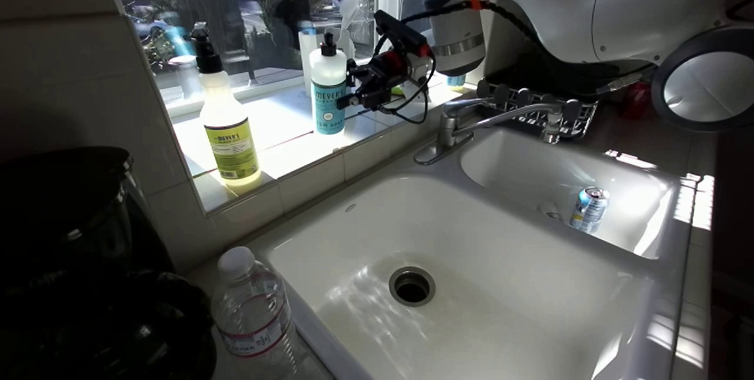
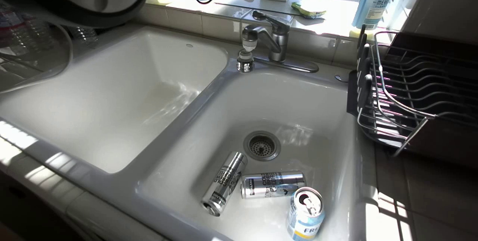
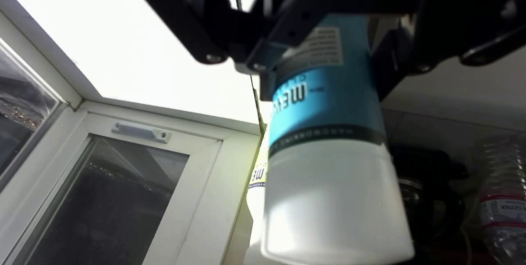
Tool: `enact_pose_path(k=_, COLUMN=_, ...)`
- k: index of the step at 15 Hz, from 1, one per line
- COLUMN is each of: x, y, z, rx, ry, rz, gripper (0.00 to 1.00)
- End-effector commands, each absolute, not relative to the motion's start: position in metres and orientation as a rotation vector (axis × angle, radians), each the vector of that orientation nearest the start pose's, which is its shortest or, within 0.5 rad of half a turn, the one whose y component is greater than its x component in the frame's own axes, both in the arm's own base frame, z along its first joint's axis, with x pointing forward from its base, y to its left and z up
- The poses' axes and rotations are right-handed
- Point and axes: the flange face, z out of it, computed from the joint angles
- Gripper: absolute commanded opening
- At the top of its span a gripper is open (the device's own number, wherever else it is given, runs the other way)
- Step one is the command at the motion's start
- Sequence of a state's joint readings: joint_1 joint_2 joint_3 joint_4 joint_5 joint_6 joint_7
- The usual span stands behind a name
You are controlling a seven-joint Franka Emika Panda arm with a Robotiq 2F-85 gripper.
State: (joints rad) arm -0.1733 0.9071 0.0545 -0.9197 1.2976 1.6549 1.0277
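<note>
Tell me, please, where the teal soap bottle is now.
In an exterior view, the teal soap bottle is at the windowsill, gripped by the claw, left of the faucet.

Dish soap bottle (image 3: 335, 154): smooth, softly shiny, translucent-looking plastic; label (image 3: 328, 107) smooth and printed. Gripper (image 3: 326, 86): black, largely matt, with small glinting screw heads (image 3: 213, 58). Sink (image 2: 298, 101): smooth, glossy, enamel-like. Faucet (image 2: 279, 43): polished, chrome-like metal. Cold brew cans (image 2: 272, 185): bright, smooth, printed metal. Water bottle (image 1: 256, 309): clear, glossy, ridged plastic. Dish rack (image 2: 381, 69): smooth metal wire. Backsplash tiles (image 2: 220, 28): flat, glossy, glazed-looking.
</note>
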Motion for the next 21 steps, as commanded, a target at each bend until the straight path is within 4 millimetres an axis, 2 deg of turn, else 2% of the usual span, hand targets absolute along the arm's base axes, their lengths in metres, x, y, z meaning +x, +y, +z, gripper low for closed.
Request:
enact_pose_path(k=1, x=0.774, y=0.003, z=0.409, rx=-1.623, ry=1.191, rz=0.760, gripper=0.32)
enact_pose_path(k=4, x=0.766, y=0.013, z=0.416, rx=-1.778, ry=1.135, rz=0.715, gripper=0.32)
enact_pose_path(k=13, x=0.749, y=0.030, z=0.454, rx=-2.195, ry=0.897, rz=0.445, gripper=0.32)
enact_pose_path(k=21, x=0.741, y=0.061, z=0.475, rx=-2.562, ry=0.707, rz=0.180, gripper=0.32)
